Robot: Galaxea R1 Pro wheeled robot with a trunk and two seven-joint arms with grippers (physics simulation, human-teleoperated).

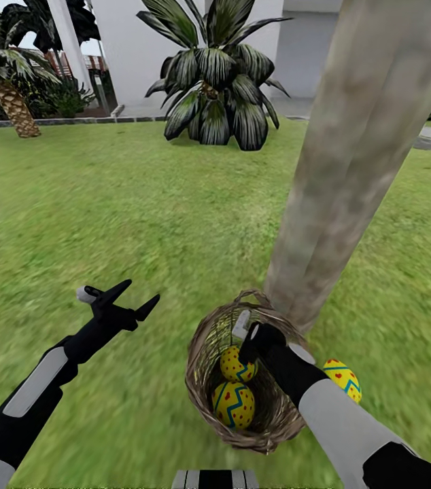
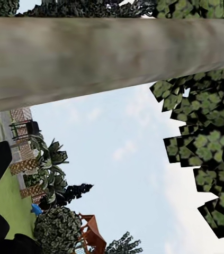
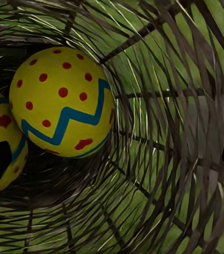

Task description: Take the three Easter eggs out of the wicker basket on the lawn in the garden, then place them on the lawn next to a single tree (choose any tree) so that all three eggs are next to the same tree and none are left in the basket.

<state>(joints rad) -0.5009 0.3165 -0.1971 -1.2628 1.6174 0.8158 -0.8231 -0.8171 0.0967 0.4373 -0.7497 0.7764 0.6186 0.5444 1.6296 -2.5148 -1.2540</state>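
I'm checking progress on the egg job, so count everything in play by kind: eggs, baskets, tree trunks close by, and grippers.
Yellow Easter eggs with red dots and blue zigzag: 3, two in the basket, one on the lawn beside it
Brown woven wicker basket: 1
Thick grey-brown tree trunk: 1
Black grippers: 2, left gripper, right gripper
Total: 7

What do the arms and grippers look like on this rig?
Both arms are matte black with light grey-white panels along the forearms. The left gripper has two slim, pointed black fingers and a small grey-white cap beside its wrist. The right gripper is black too, with a pale grey piece near its tip. No cables or markings show.
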